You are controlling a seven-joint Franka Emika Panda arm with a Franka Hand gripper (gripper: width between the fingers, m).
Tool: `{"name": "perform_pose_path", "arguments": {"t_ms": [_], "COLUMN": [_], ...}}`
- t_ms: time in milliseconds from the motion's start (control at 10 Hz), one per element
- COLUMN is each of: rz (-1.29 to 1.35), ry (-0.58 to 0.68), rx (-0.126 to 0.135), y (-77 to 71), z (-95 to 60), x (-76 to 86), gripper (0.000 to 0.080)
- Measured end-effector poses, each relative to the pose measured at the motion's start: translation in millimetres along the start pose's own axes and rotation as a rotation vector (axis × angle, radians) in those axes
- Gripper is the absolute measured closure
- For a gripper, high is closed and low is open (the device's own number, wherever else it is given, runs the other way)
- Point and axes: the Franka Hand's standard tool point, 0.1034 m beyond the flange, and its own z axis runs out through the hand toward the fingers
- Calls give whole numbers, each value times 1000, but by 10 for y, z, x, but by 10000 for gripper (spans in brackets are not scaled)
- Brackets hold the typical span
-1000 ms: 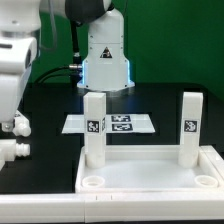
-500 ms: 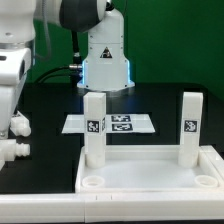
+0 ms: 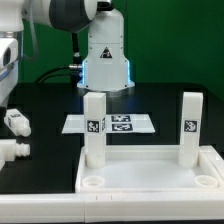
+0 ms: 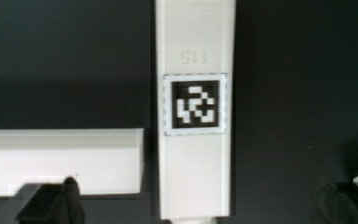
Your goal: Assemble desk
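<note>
The desk top (image 3: 150,178) lies at the front of the exterior view, with one leg (image 3: 94,128) upright in its far left corner and another leg (image 3: 190,125) in its far right corner. Two loose legs lie on the black table at the exterior view's left edge, one (image 3: 15,120) behind the other (image 3: 9,150). In the wrist view my gripper (image 4: 206,205) is open, its dark fingertips (image 4: 44,200) wide apart above a tagged leg (image 4: 195,60) that runs lengthwise between them. The end of a white frame lies crosswise beside it. Nothing is gripped.
The marker board (image 3: 125,123) lies flat behind the desk top. The robot's white base (image 3: 105,60) stands at the back, in front of a green backdrop. My arm (image 3: 6,55) hangs over the exterior view's left edge, mostly cut off.
My arm has moved level toward the exterior view's left edge, uncovering the loose leg beneath it. The jaws stayed open; no part moved.
</note>
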Motion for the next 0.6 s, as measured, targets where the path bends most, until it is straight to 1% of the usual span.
{"name": "perform_pose_path", "arguments": {"t_ms": [100, 400, 500, 600], "rz": [32, 30, 29, 15], "ry": [1, -2, -2, -6], "rx": [2, 4, 7, 14], "y": [1, -9, -21, -55], "z": [5, 10, 30, 112], "x": [19, -2, -18, -92], "gripper": [150, 150, 150, 150]}}
